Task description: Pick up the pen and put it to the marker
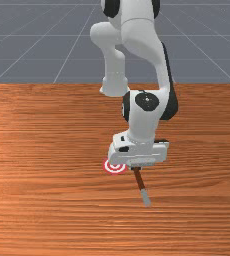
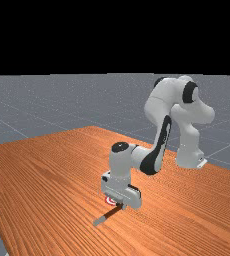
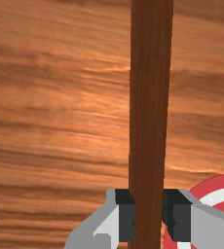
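At the gripper (image 3: 149, 216): fingers closed around the brown pen (image 1: 140, 180).
Pen: visible length beside the marker (image 1: 115, 167), grey end pointing away from the arm.
Marker: grasp seems done; lift uncertain, placing left.

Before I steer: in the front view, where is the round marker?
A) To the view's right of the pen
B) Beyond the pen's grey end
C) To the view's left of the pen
C: the red-and-white marker shows to the front view's left of the pen.
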